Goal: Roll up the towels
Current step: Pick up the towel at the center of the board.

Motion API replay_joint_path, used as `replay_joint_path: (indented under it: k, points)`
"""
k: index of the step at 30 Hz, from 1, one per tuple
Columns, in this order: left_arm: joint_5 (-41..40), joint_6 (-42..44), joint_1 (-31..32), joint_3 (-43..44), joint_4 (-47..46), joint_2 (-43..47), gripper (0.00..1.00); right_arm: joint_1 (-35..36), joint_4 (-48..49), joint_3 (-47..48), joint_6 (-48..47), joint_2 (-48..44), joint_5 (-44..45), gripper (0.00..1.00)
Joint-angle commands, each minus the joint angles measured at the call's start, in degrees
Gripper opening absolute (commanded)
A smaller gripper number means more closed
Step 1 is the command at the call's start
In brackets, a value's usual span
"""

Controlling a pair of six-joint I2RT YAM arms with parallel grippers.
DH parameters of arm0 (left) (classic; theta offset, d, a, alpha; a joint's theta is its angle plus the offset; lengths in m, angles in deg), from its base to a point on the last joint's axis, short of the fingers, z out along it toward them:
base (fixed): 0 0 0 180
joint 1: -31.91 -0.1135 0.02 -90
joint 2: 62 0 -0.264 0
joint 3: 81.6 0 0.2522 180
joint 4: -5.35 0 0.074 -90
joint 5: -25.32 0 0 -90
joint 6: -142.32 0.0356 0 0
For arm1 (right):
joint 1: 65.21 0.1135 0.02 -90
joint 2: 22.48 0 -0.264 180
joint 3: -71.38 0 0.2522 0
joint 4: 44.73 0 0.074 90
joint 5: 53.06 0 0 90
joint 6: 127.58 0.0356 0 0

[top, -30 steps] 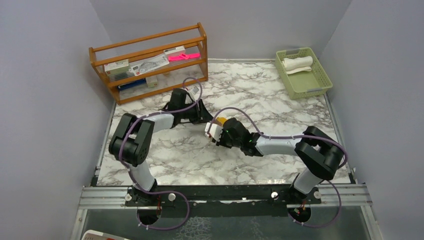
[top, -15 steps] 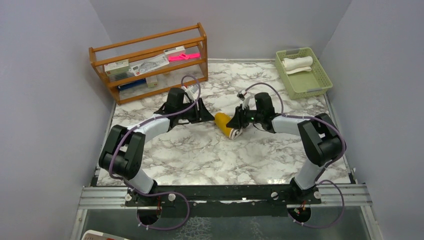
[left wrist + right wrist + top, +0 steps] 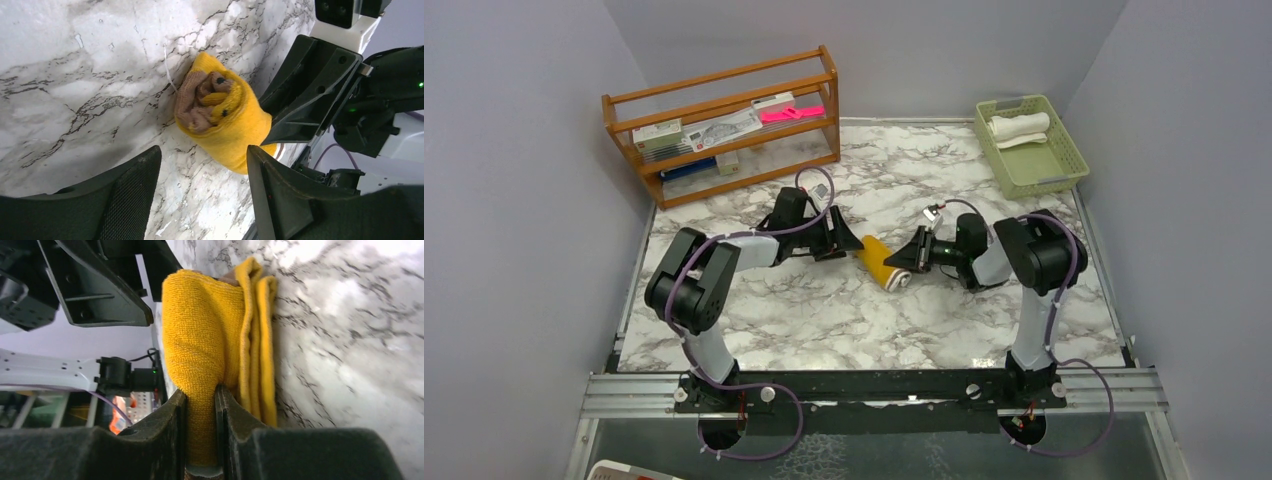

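Note:
The mustard-yellow towel (image 3: pixel 882 262) lies rolled on the marble table (image 3: pixel 824 320), its coiled end (image 3: pixel 205 100) facing the left wrist camera. My right gripper (image 3: pixel 906 257) is shut on an outer fold of this towel (image 3: pixel 200 330), with cloth pinched between its jaws (image 3: pixel 201 390). My left gripper (image 3: pixel 849 244) stands open just left of the roll, fingertips (image 3: pixel 252 155) at its near end, nothing between them (image 3: pixel 202 152). The cream-white towel (image 3: pixel 1019 126) lies rolled in the basket.
A pale green basket (image 3: pixel 1044 165) sits at the back right corner. A wooden rack (image 3: pixel 724 125) with boxes and a pink item stands at the back left. Grey walls enclose the table on three sides.
My right arm shifted slightly and turned its gripper, still gripping the yellow roll on the table. My left gripper opened wider and shifted toward the roll.

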Motion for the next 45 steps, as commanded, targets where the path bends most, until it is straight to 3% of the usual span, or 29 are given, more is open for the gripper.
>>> replay_joint_path:
  k: [1,11,20,31,33,36,39,41,43,45]
  points:
    - [-1.8,-4.3,1.3,-0.6,-5.3,-2.3,0.67,-1.0,22.2,-3.4,17.8,6.0,-2.4,0.19]
    - [-1.5,-10.4,3.7,-2.2,-16.9,-8.5,0.68,-1.0,28.9,-4.4,23.6,8.3,-1.5,0.2]
    - [-4.9,-16.1,4.7,-5.1,-29.1,-11.5,0.68,-1.0,41.5,-6.1,33.4,14.7,-0.7,0.19]
    - [-6.0,-22.8,6.5,-7.3,-40.9,-16.3,0.68,-1.1,38.4,-8.1,31.3,14.4,2.3,0.17]
    - [-6.4,-22.5,6.8,-7.3,-41.4,-16.8,0.66,-1.0,38.3,-8.2,31.2,14.4,2.2,0.17]
    - [-6.8,-21.5,7.1,-7.0,-41.6,-16.9,0.53,-1.0,37.8,-8.1,30.9,14.1,1.9,0.18]
    - [-7.4,-20.4,7.1,-6.9,-41.4,-16.1,0.4,-1.0,34.0,-7.4,27.8,12.0,1.0,0.24]
    - [-8.0,-19.4,7.0,-6.7,-40.6,-15.2,0.36,-1.0,28.4,-6.6,23.7,8.9,0.4,0.33]
    - [-8.6,-17.6,6.7,-6.3,-38.4,-13.9,0.3,-1.0,19.8,-5.2,17.2,4.3,0.4,0.55]
    - [-8.8,-15.7,6.1,-5.5,-35.5,-12.5,0.22,-1.0,9.4,-3.1,8.5,-1.4,1.0,0.64]
